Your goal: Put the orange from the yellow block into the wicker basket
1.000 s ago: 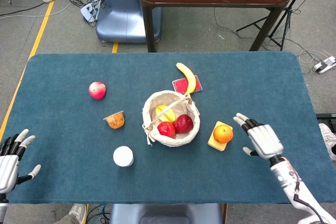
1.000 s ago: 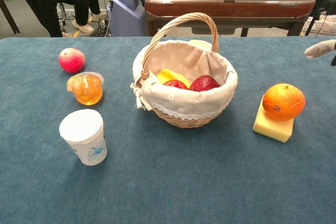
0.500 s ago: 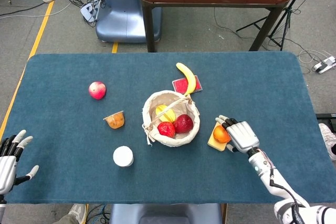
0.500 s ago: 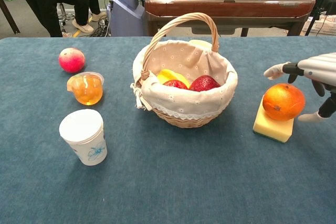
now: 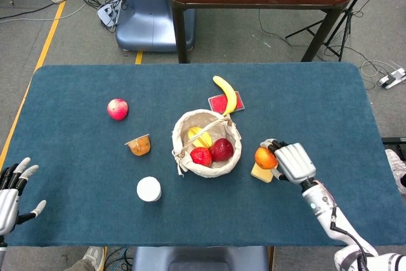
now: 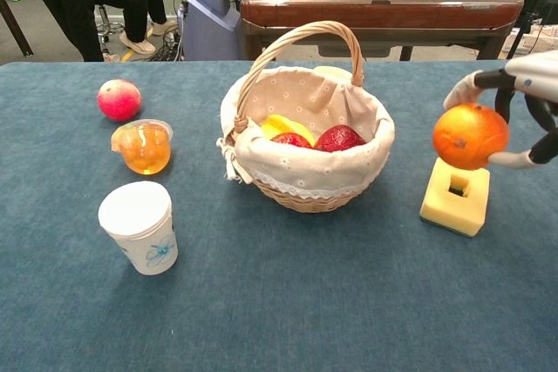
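The right hand (image 6: 523, 115) holds the orange (image 6: 470, 135) with its fingers wrapped around the far and right sides of the fruit and the thumb beneath. The chest view shows the orange clear of the yellow block (image 6: 455, 202), suspended directly above it, with the block's square recess exposed and empty. In the head view, the orange (image 5: 265, 157) sits at the left of the right hand (image 5: 293, 163), just right of the wicker basket (image 5: 207, 139).

The basket stands near the middle of the table (image 5: 76, 150). It already contains two red fruits and a yellow one; its handle arches across the opening.

The left hand (image 5: 11, 190) hovers over the near left corner of the table, fingers spread, holding nothing.

Progress, as judged: the pick-up is complete and the lift off the block is done. Outstanding are the carry leftward over the basket rim, the lowering into the liner, and the release. The handle and the fruit already inside limit the clear space for placement; entry from the right side of the rim appears most direct.

Other items present: red apple (image 5: 117, 109), jelly cup (image 5: 138, 145), paper cup (image 5: 148, 189), banana (image 5: 226, 93).
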Controlling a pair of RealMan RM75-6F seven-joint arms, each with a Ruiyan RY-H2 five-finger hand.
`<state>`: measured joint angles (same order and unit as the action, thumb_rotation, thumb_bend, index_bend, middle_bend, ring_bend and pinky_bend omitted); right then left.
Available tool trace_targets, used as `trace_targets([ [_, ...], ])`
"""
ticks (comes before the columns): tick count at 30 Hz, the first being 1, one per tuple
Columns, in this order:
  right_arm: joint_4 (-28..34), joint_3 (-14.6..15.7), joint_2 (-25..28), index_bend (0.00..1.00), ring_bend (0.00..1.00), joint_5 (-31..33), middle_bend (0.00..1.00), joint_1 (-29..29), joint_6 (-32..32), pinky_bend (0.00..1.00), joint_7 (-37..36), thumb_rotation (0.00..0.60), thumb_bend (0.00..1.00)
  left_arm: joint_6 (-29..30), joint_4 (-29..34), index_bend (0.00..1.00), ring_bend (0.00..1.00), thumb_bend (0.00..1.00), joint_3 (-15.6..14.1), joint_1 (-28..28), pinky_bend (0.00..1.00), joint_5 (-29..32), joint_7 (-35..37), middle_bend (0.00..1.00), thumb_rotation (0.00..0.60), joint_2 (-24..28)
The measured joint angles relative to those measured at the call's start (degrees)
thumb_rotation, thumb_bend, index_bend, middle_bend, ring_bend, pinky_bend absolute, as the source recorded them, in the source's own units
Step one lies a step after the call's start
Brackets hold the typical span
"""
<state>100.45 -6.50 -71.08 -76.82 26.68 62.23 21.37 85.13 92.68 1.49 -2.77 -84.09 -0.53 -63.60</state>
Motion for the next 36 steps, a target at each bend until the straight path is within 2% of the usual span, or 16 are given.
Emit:
trace_targets([
  [5, 3.12, -0.94, 2.06, 0.44, 0.43, -4.5, 0.39, -0.73, 4.12, 0.66, -5.73, 0.6, 0.37, -0.03, -0.19, 0.18, 0.0, 0.26, -0.03, -0.1, 0.0, -0.36, 0.19, 0.0, 0.6, -0.3],
  [10, 3.88, -2.29, 0.55, 0.42, 0.41, -6.2, 0.34, 0.78, 4.32, 0.66, -8.01, 0.6, 0.37, 0.15, -0.17, 0.18, 0.0, 0.26, -0.03, -0.05, 0.0, -0.48, 0.19, 0.0, 0.6, -0.25],
  [13, 3.59, -2.55, -1.1, 0.24, 0.29, -5.76, 0.23, 2.19, 2.74, 0.61, -7.48, 0.6, 0.37, 0.33, -0.02, 0.18, 0.0, 0.26, -0.04, 0.09, 0.0, -0.5, 0.16, 0.0, 0.6, -0.05],
  [15, 3.0, -2.63, -1.99, 0.07, 0.18, -5.63, 0.11, 3.03, 2.1, 0.51, -6.48, 0.6, 0.36, 0.4, 0.09, 0.18, 0.0, 0.26, -0.05, 0.18, 0.0, -0.42, 0.13, 0.0, 0.6, 0.04],
  [16, 2.45, -2.65, -2.5, 0.03, 0.14, -5.74, 0.07, 3.36, 2.0, 0.48, -5.42, 0.6, 0.36, 0.48, 0.15, 0.18, 0.0, 0.26, -0.04, 0.26, 0.0, -0.33, 0.1, 0.0, 0.6, 0.12],
  [18, 1.37, -2.66, -3.78, 0.0, 0.05, -6.18, 0.01, 3.84, 2.13, 0.39, -3.55, 0.6, 0.36, 0.55, 0.22, 0.18, 0.0, 0.26, -0.04, 0.38, 0.0, -0.19, 0.07, 0.0, 0.6, 0.23],
  [21, -0.64, -2.61, -6.35, 0.0, 0.0, -7.36, 0.0, 4.65, 2.61, 0.32, -2.11, 0.6, 0.36, 0.5, 0.43, 0.18, 0.0, 0.26, -0.02, 0.42, 0.0, -0.05, -0.06, 0.0, 0.6, 0.38],
  [26, -2.28, -2.2, -7.25, 0.0, 0.0, -9.07, 0.0, 4.9, 4.24, 0.31, -3.44, 0.6, 0.36, 0.4, 0.58, 0.19, 0.0, 0.26, 0.09, 0.29, 0.0, -0.11, -0.24, 0.0, 0.6, 0.39],
  [32, -2.06, -0.63, -4.0, 0.0, 0.0, -10.56, 0.0, 2.38, 7.65, 0.31, -4.56, 0.6, 0.36, 0.04, 0.54, 0.19, 0.0, 0.26, 0.19, 0.08, 0.0, 0.0, -0.31, 0.0, 0.6, 0.32],
  [36, -1.77, 1.09, -0.73, 0.02, 0.15, -11.48, 0.09, -0.84, 11.17, 0.4, -4.96, 0.6, 0.36, -0.22, 0.69, 0.19, 0.0, 0.26, 0.21, -0.03, 0.0, 0.13, -0.53, 0.0, 0.6, 0.36],
])
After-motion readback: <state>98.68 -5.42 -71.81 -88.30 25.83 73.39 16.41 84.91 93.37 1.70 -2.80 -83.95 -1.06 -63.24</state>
